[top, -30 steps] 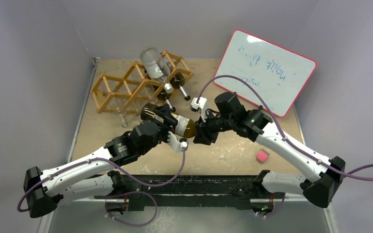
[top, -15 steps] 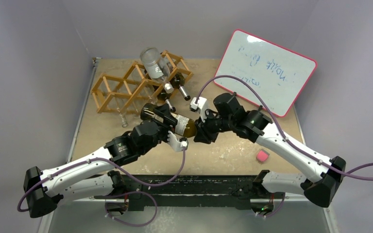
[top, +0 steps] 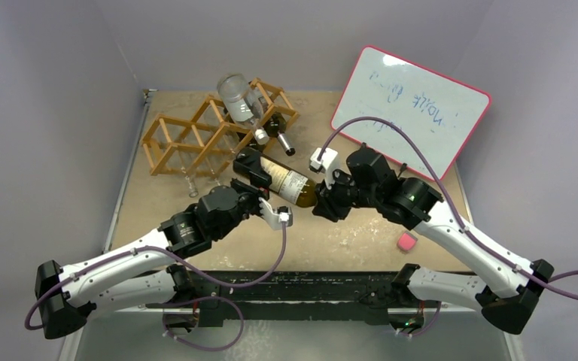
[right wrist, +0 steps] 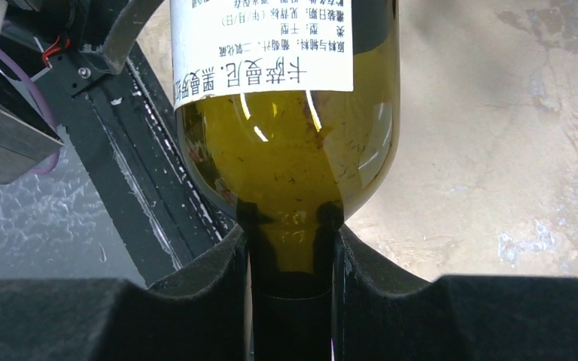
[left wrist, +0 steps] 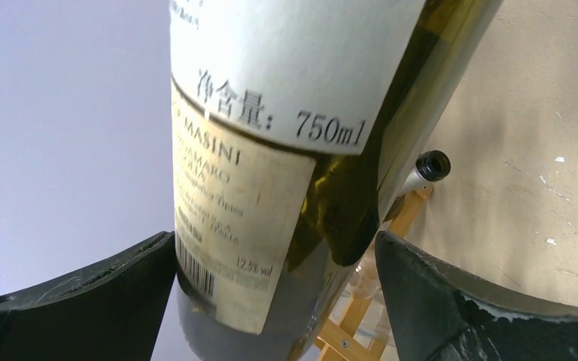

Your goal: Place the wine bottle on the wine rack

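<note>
The wine bottle (top: pixel 284 180), dark green glass with a cream label, hangs roughly level above the table just in front of the wine rack (top: pixel 188 139). My right gripper (top: pixel 323 201) is shut on its neck; in the right wrist view both pads press the neck (right wrist: pixel 292 301) below the shoulder (right wrist: pixel 290 165). My left gripper (top: pixel 254 182) stands open around the bottle's body (left wrist: pixel 271 188), with a gap showing at the right finger (left wrist: pixel 451 301). Behind the bottle, slats of the rack (left wrist: pixel 410 214) show.
A clear bottle (top: pixel 237 98) and a dark bottle (top: pixel 278 135) lie in the rack's right cells, one neck (left wrist: pixel 427 167) pointing out. A pink-framed whiteboard (top: pixel 410 111) leans at the back right. A small pink block (top: pixel 406 241) sits on the table near the front right.
The right gripper closed on the neck and carried the bottle to the right and a little back. The left jaws opened off the bottle's body.
</note>
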Controlling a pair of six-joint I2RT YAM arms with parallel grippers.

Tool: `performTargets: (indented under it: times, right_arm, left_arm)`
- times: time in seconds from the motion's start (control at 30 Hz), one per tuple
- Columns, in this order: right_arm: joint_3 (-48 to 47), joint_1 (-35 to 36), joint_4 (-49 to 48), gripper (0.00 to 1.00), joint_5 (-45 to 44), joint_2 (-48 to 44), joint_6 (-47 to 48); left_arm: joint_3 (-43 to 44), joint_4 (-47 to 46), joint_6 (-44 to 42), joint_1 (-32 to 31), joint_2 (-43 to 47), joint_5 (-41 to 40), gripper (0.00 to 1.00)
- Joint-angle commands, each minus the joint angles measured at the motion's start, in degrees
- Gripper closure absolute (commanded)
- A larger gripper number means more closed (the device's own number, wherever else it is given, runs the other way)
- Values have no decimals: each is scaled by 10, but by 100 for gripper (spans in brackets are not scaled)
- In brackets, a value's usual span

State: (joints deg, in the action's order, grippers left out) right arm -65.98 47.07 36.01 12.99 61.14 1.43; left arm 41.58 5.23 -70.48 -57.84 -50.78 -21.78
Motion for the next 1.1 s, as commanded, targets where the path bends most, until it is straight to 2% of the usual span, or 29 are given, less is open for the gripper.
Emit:
performTargets:
  times: [0.0, 0.2, 0.47, 0.53, 0.57, 0.67, 0.77, 1.07]
  right_arm:
    - [-32, -6, -97, 100, -37, -36, -18]
    - [-41, -7, -120, 100, -62, -39, -44]
    - [-49, -7, -169, 100, -99, -52, -72]
    - [-50, -6, -178, 100, -106, -53, -77]
    - [-47, -6, -185, 100, -108, -53, -82]
    - [-34, -6, -215, 100, -112, -55, -104]
    - [-25, -6, -253, 100, -119, -50, -120]
    - [-31, -6, -314, 100, -72, 0, -181]
  left_arm:
    - [13, -32, 46, 2, 18, -28, 0]
    - [51, -54, 145, 1, 50, -23, 0]
    - [69, -64, 218, 1, 109, 13, 0]
    - [74, -99, 269, 2, 118, -12, 0]
    - [87, -109, 329, 2, 118, -37, 0]
    - [169, -69, 501, 1, 84, -189, 0]
    - [194, -65, 570, 3, 44, -290, 0]
    - [225, -8, 703, 2, 73, -261, 0]
